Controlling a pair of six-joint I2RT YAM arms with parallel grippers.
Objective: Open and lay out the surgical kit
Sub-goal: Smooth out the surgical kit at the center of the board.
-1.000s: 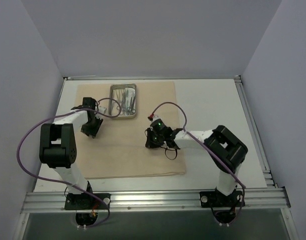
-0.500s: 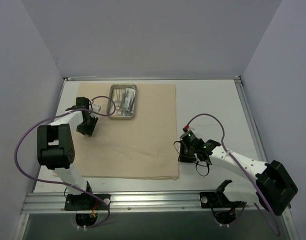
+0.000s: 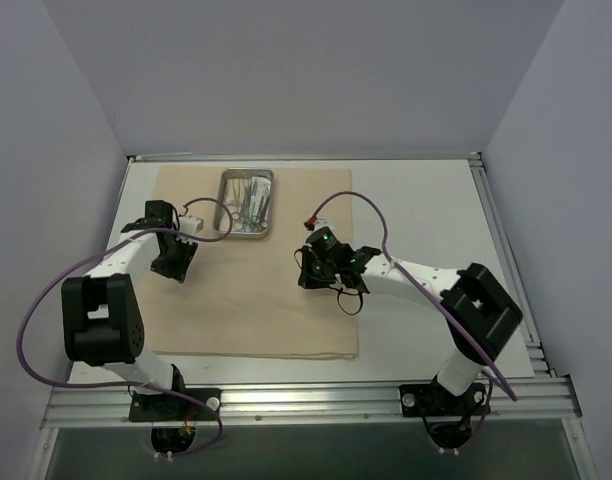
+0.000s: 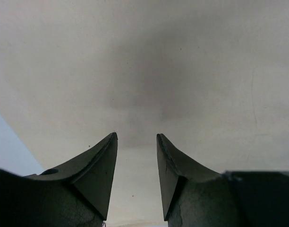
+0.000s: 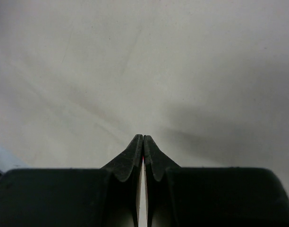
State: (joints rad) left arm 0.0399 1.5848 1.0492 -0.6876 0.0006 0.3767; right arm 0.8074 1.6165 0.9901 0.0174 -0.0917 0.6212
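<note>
The beige cloth wrap (image 3: 256,310) lies spread flat on the table. The small steel tray (image 3: 222,205) sits at its far edge, with thin metal instruments (image 3: 254,203) inside; I cannot tell them apart. My left gripper (image 3: 173,270) is open and empty, low over the cloth's left part (image 4: 182,71). My right gripper (image 3: 306,276) is shut with nothing visible between its jaws, low over the cloth's middle right (image 5: 182,71). In the wrist views, the left gripper (image 4: 137,139) shows a wide gap and the right gripper (image 5: 143,138) has its fingers pressed together. Packets and gauze pads are not visible.
The white table (image 3: 426,220) is bare to the right of the cloth. Grey walls close in the back and sides. A metal rail (image 3: 306,400) runs along the near edge. Purple cables loop off both arms.
My right arm swung out to the cloth's near right corner, then came back to the cloth's middle right. The cloth's near right corner now sits a little further left. My left gripper shifted slightly left.
</note>
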